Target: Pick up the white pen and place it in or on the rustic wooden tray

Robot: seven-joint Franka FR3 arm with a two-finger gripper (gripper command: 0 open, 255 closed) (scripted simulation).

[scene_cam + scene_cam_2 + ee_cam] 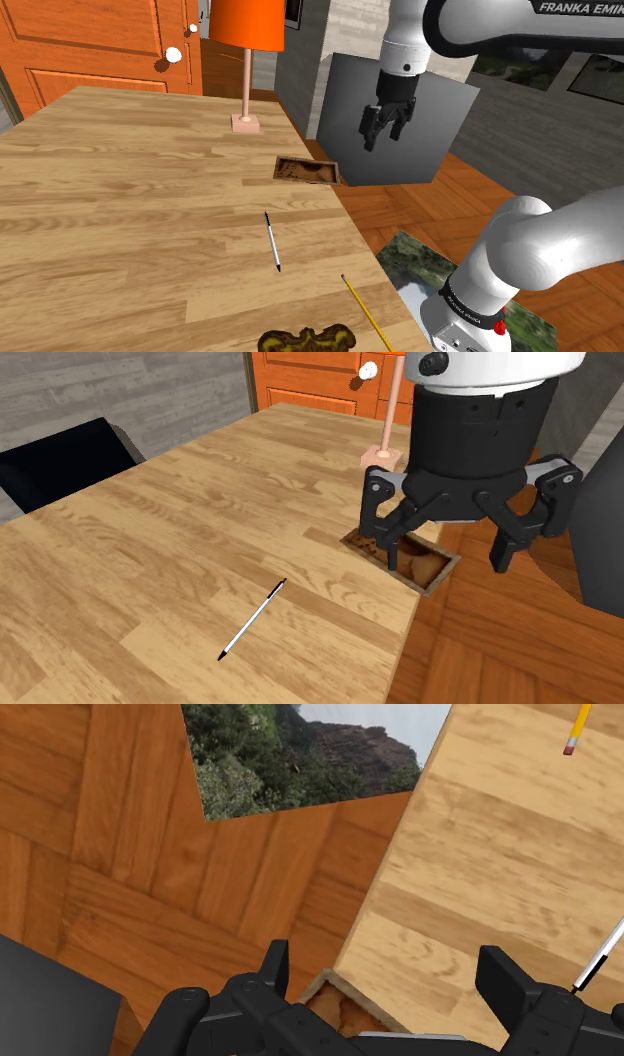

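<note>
White pen (272, 241): flat on bench (120, 200), unheld, awaiting pickup; gripper (383, 140) wide open, empty, raised near tray (307, 171).

Both outer views face the door (90, 40) across the table (120, 200), the second nearer; your wrist view looks down onto its edge.

A slim white pen with dark ends (272, 241) lies flat on the wooden tabletop (120, 200). Farther off and apart from it, a shallow rectangular brown wooden tray (307, 170) sits at the tabletop's edge on the shoulder view's right.
</note>
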